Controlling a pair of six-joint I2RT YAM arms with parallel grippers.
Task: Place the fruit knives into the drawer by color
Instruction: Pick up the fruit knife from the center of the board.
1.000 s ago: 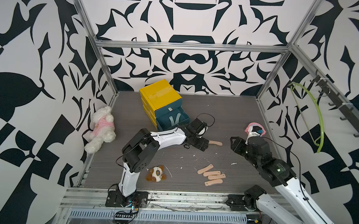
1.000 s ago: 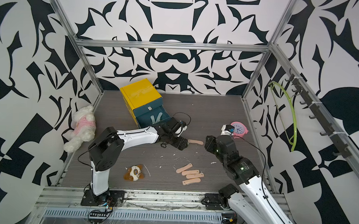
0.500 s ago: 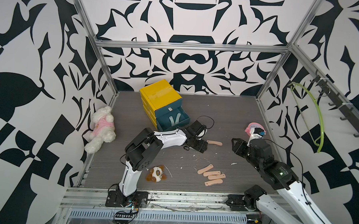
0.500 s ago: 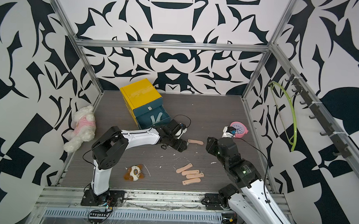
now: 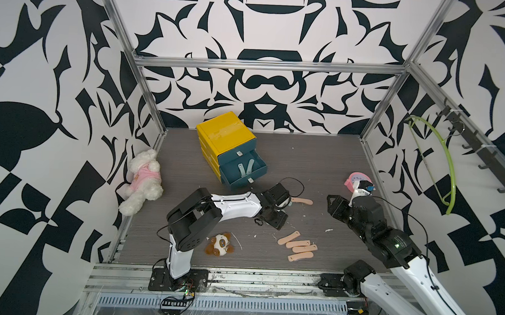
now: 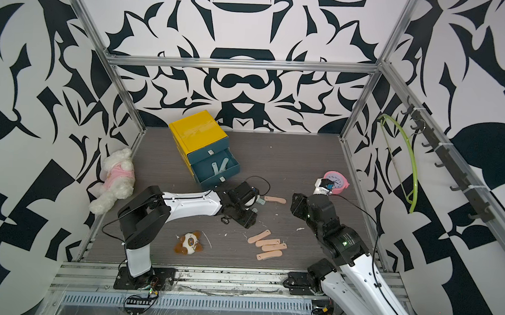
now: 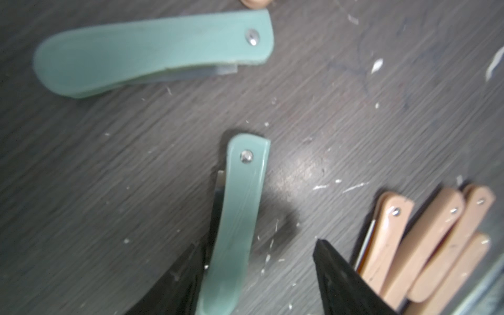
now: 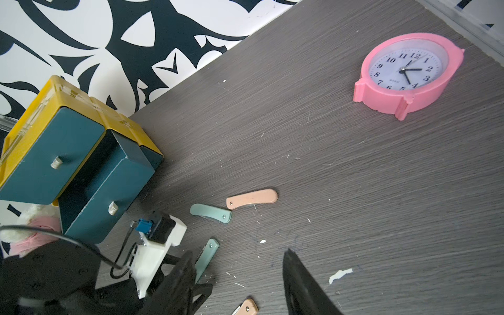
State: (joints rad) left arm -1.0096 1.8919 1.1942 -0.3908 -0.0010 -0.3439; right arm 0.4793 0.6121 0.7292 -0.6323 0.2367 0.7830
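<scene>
The left gripper (image 7: 260,244) stands partly open around a teal knife (image 7: 240,212). The knife touches one finger (image 7: 185,278) and is clear of the other. The right gripper (image 8: 237,251) is partly open and holds nothing. In a top view, two teal knives (image 5: 240,171) lie in the open drawer (image 5: 244,183) at centre, and four peach knives (image 5: 297,247) lie at lower centre. The pink clock (image 8: 406,73) reads "QUARTZ", with numerals 1 to 12.
</scene>
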